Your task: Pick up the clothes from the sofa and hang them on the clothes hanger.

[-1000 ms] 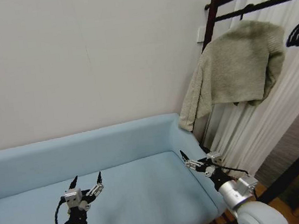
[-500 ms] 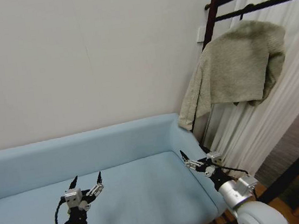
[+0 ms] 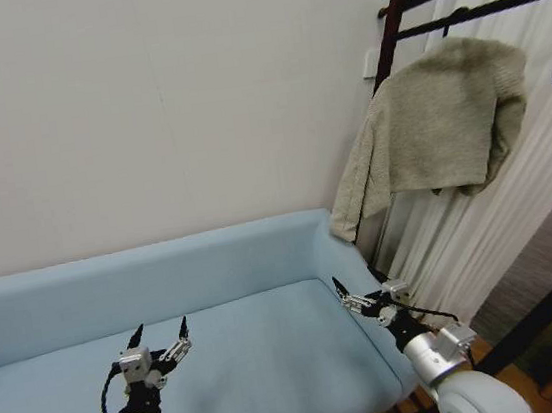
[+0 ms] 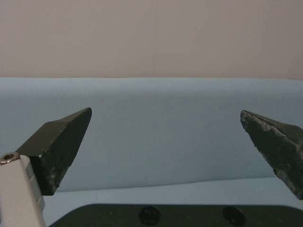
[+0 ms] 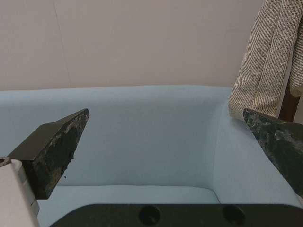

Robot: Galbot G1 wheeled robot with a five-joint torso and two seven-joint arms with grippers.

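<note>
1. Head view, left side: left gripper (image 3: 159, 332) hovers low over the seat of the light blue fabric sofa (image 3: 214, 275). Fingers are spread wide and empty.
2. Left wrist view: dark fingertips (image 4: 61, 142) stand far apart, with the sofa backrest and the pale wall (image 4: 151, 38) behind them.
3. Head view, right of centre: right gripper (image 3: 359, 295) hovers above the sofa's right end, near the armrest. Fingers are spread and grip nothing.
4. Right wrist view: the sofa corner sits between the parted fingers. A sleeve of the beige knitted sweater (image 5: 260, 61) hangs just beside the armrest.
5. Head view, right: beige knitted sweater (image 3: 437, 126) is draped on the dark wooden clothes rack (image 3: 388, 37), well apart from both grippers.
6. White pleated curtain (image 3: 520, 227) hangs behind the rack.
</note>
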